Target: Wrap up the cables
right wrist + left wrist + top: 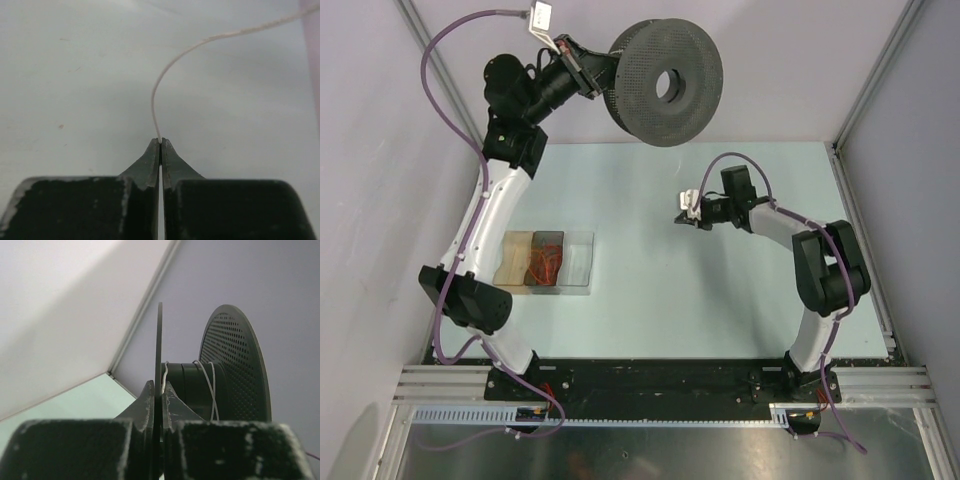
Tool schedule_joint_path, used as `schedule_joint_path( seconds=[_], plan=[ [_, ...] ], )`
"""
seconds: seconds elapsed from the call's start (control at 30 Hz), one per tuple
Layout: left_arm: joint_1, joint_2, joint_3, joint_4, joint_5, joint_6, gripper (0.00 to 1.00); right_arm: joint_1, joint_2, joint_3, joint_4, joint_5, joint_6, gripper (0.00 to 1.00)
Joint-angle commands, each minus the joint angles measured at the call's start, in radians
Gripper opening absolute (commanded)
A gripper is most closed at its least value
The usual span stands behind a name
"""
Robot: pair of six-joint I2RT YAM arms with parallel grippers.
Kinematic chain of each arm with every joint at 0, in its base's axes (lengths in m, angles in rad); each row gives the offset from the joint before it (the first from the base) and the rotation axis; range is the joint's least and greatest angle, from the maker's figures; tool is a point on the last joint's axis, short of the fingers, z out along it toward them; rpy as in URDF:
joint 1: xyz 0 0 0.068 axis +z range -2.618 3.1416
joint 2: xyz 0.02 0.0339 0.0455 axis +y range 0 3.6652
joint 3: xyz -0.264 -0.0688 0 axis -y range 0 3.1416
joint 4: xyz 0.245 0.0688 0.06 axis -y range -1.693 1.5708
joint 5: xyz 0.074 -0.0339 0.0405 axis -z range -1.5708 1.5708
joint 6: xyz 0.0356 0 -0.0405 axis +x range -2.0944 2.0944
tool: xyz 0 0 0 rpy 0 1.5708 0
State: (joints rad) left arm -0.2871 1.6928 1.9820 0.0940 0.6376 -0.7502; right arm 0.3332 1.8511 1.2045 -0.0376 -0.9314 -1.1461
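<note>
Cable (pixel 215 36) end unseen inside right pincer (pixel 160 141)

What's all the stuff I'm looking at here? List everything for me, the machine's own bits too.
spool: one, black, perforated sides, held in the air at the far end, near the middle.
cable: at least one, white, very thin; a few turns on the spool's hub, and a strand over the table.
tray: one, clear, three compartments, on the table beside the left arm; something tan in the left one, a reddish tangle in the middle.
table: one, pale green.
hoses: purple, one along each arm.
left gripper: black, shut on the spool's rim.
right gripper: black, shut on the cable.
</note>
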Motion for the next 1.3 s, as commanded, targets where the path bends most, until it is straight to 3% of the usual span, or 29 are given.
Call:
schedule_joint_path(
  seconds=[0.0,0.33,0.57,0.73,0.97,1.27],
  plan=[
    [0.0,-0.043,-0.01,0.027,-0.183,0.045,0.0,-0.004,-0.103,0.025,-0.221,-0.039,-0.11,0.0],
    [-0.084,-0.025,-0.125,-0.181,-0.716,0.398,0.0,0.069,-0.369,-0.026,-0.461,-0.038,-0.11,0.0],
    [-0.15,0.027,-0.215,-0.199,-0.81,0.523,0.0,0.12,-0.518,-0.027,-0.342,-0.008,0.011,0.0],
    [-0.173,0.037,-0.328,-0.197,-0.778,0.588,0.0,0.136,-0.587,-0.028,-0.162,0.037,0.145,0.0],
    [-0.192,0.0,-0.465,-0.189,-0.574,0.68,0.0,0.133,-0.596,-0.024,0.159,0.174,0.302,0.0],
    [-0.197,-0.15,-0.587,-0.181,-0.267,0.805,0.0,-0.028,-0.462,0.065,0.281,0.246,0.398,0.0]
  ],
)
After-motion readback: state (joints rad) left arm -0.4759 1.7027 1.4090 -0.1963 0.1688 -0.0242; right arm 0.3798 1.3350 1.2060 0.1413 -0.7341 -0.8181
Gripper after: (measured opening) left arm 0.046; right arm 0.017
